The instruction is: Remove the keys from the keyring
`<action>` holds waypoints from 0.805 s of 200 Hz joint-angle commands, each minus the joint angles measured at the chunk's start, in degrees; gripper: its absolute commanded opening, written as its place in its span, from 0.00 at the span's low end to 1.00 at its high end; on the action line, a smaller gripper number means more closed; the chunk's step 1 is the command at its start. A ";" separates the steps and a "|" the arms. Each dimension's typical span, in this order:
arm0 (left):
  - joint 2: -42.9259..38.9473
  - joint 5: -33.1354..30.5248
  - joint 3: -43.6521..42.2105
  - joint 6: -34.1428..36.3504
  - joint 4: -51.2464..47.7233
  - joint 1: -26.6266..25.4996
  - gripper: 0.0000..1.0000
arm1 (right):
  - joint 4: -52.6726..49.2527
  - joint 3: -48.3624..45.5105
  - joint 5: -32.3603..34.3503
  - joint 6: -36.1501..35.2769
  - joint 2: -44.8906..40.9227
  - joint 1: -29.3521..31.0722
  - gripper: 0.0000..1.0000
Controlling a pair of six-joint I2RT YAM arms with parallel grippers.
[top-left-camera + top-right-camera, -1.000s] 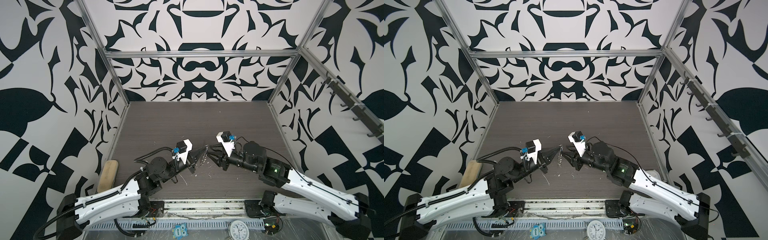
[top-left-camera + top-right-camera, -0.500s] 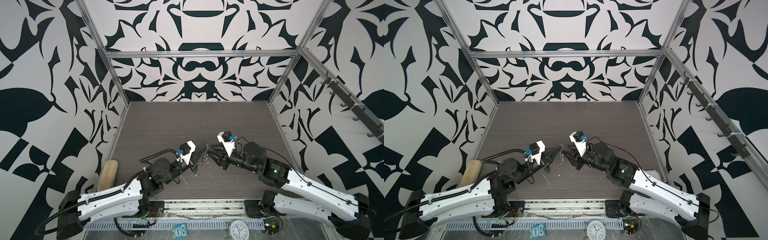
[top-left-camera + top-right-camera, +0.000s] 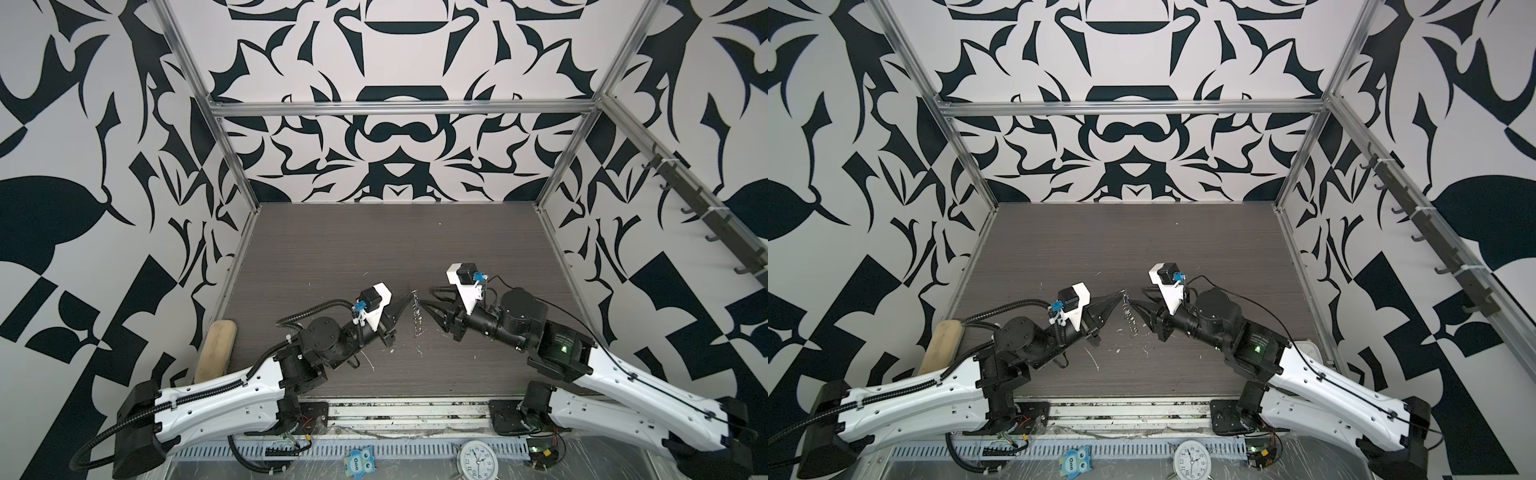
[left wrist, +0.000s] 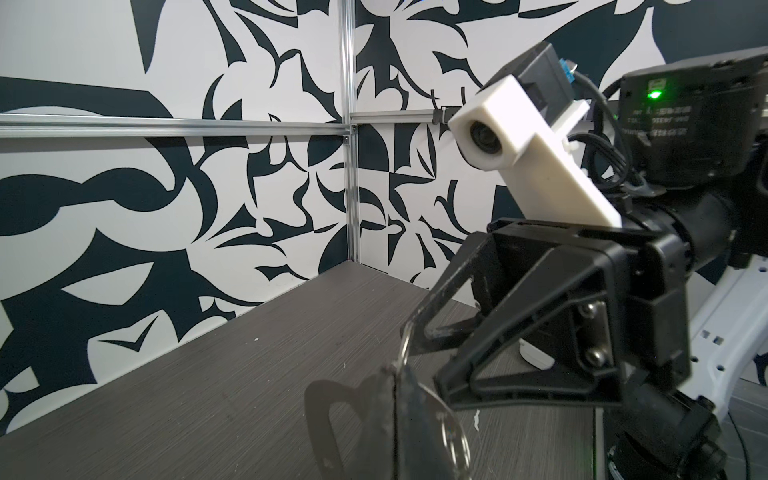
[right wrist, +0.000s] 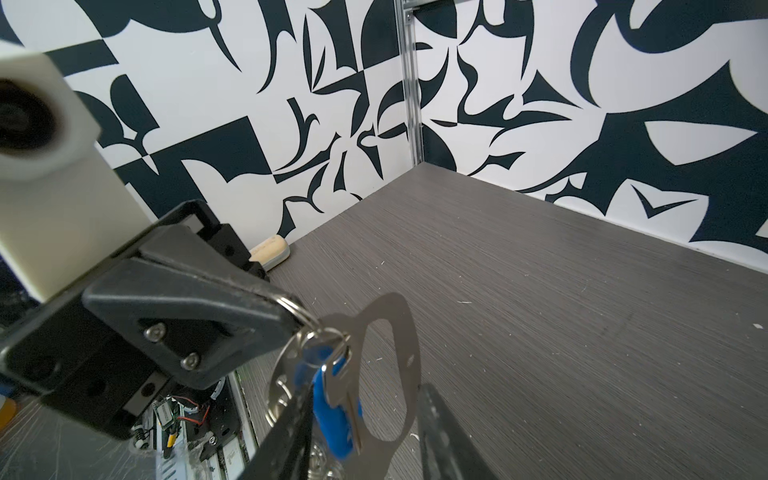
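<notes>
The keyring [image 3: 417, 318] [image 3: 1131, 320], a flat silver plate with an oblong slot, hangs above the table between my two grippers. My left gripper [image 3: 411, 295] [image 3: 1121, 294] [image 4: 395, 382] is shut on a small ring [image 5: 296, 309] at the plate's top. In the right wrist view the plate [image 5: 392, 332] faces the camera. A blue key tag [image 5: 332, 419] and a silver key blade [image 5: 343, 388] hang in front of it. My right gripper [image 3: 427, 298] [image 3: 1139, 298] [image 5: 370, 388] is open, one finger on each side of the tag and plate.
A wooden-backed block [image 3: 216, 349] [image 5: 270, 251] lies by the left wall. Small white flecks [image 3: 1092, 357] dot the dark table [image 3: 374, 249]. A clock [image 3: 478, 459] and an owl sticker [image 3: 358, 459] sit in front of the table's near edge. Patterned walls close three sides.
My left gripper has hardly moved, with the ring still in it. The right gripper has moved a little to the right.
</notes>
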 commanded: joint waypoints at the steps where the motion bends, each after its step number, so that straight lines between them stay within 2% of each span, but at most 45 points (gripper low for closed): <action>1: -2.48 1.37 -1.17 0.21 2.38 -0.20 0.00 | 2.57 -0.55 1.41 0.41 -1.54 0.05 0.45; 28: -4.40 3.43 -2.09 0.11 2.04 -0.22 0.00 | 5.20 -1.98 2.24 1.94 -2.29 0.04 0.47; 54: -6.22 5.28 -2.86 0.28 1.34 -0.18 0.00 | 3.52 -1.09 -1.45 -0.69 -2.81 0.03 0.46; 108: -8.81 7.26 -3.55 0.45 0.52 -0.22 0.00 | 2.20 2.22 -9.57 -2.42 2.01 0.15 0.48; 161: -8.55 7.33 -3.75 -0.35 0.56 -0.22 0.00 | 3.13 3.96 -7.53 -5.17 4.40 3.32 0.49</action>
